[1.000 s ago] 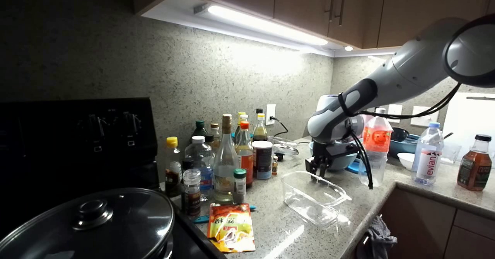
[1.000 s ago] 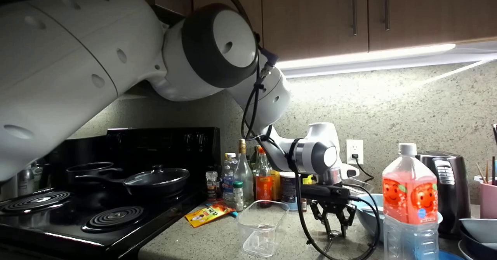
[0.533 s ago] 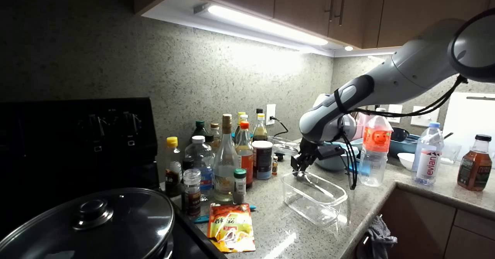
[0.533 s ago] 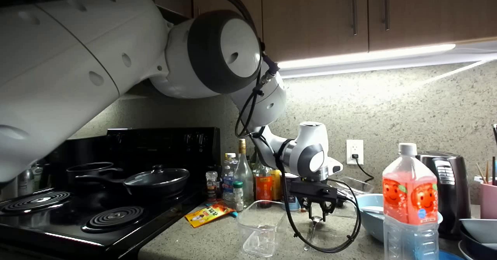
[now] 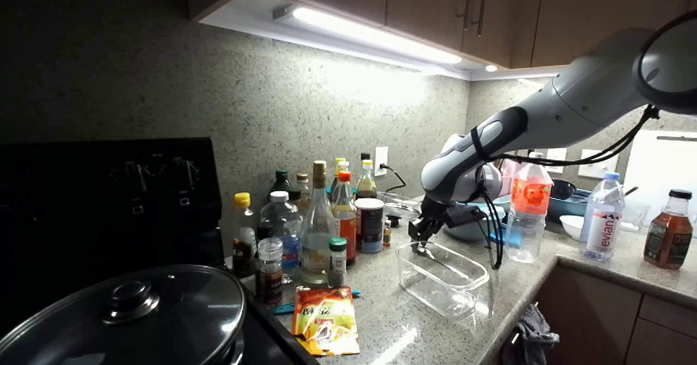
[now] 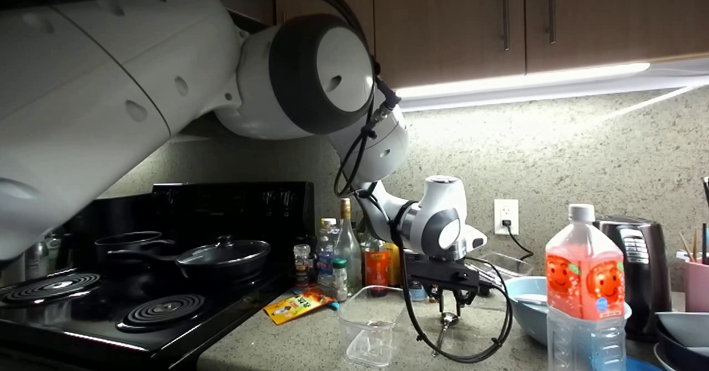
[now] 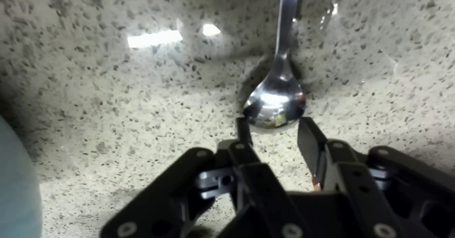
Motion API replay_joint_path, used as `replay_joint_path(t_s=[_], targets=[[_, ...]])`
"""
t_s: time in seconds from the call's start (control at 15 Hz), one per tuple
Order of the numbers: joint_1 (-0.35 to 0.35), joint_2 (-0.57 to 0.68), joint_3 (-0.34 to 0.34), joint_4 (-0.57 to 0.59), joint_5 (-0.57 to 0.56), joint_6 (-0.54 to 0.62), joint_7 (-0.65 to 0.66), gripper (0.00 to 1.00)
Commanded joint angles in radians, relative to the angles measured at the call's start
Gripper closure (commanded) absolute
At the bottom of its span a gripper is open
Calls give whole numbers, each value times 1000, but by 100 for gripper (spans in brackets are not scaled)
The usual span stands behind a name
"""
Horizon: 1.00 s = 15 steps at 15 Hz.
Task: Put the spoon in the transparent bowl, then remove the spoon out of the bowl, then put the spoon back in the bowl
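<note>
The spoon (image 7: 275, 99) is shiny metal, its bowl end towards me and its handle running to the top of the wrist view. My gripper (image 7: 273, 122) is partly closed, with both fingertips against the edges of the spoon's bowl end near its tip. In an exterior view the spoon (image 6: 441, 338) slants down from the gripper (image 6: 450, 313), handle end lowest; whether it rests on the counter I cannot tell. The transparent bowl (image 6: 357, 332) stands on the counter to the left there. In an exterior view the transparent bowl (image 5: 482, 283) stands in front of the gripper (image 5: 418, 242).
A light blue bowl (image 6: 529, 315) sits right of the gripper; it also shows in the wrist view (image 7: 17, 188). A large pink drink bottle (image 6: 584, 282) stands further right. Several bottles (image 5: 317, 234), a yellow-red packet (image 5: 326, 321) and the stove (image 6: 166, 315) are on the other side.
In both exterior views the gripper has moved left over the last second, and the spoon moved with it. In the last half second, the spoon's bowl end dipped slightly. The transparent bowl has not moved.
</note>
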Motion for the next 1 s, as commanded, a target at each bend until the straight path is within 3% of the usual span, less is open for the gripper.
replay_joint_path(t_s=[0.0, 0.13, 0.47, 0.53, 0.6, 0.73, 0.93], targets=[[3, -48, -21, -62, 10, -21, -4, 38], [13, -47, -49, -64, 1, -76, 17, 32], [31, -56, -95, -65, -1, -185, 36, 0], [31, -55, -98, -60, 2, -205, 36, 1], [30, -53, -101, -57, 3, -215, 34, 38], [35, -54, -109, -51, 1, -222, 37, 35], [39, -57, -120, -51, -3, -211, 35, 54]])
